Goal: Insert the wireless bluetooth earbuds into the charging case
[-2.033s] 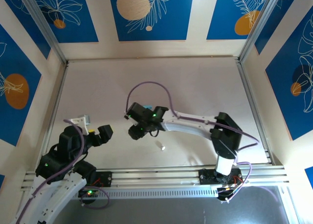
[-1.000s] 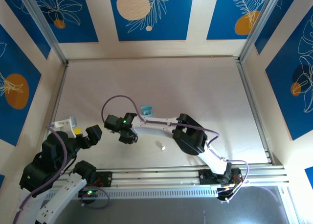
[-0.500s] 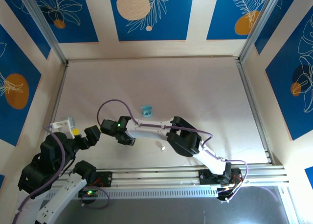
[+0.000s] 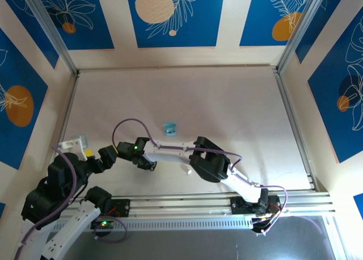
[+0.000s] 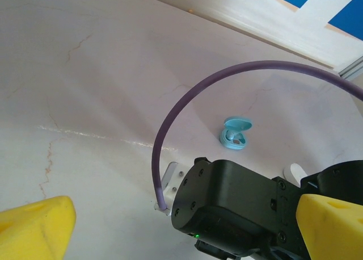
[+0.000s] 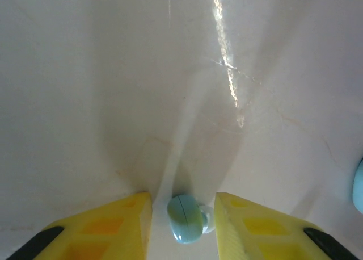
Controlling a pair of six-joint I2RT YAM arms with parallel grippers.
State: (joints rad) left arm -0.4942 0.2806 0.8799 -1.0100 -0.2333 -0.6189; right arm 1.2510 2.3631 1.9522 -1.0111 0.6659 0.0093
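- While my right pincer (image 6: 182,202) stands narrow at the near left, a light blue earbud (image 6: 186,219) sits loose between its fingers.
- My left pincer (image 5: 182,229) gapes wide, holding nothing.

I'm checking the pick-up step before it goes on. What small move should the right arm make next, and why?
Probably close the right gripper on the light blue earbud: it sits between the yellow fingers with a gap showing beside it, so it looks not yet gripped. The open blue case waits farther back.
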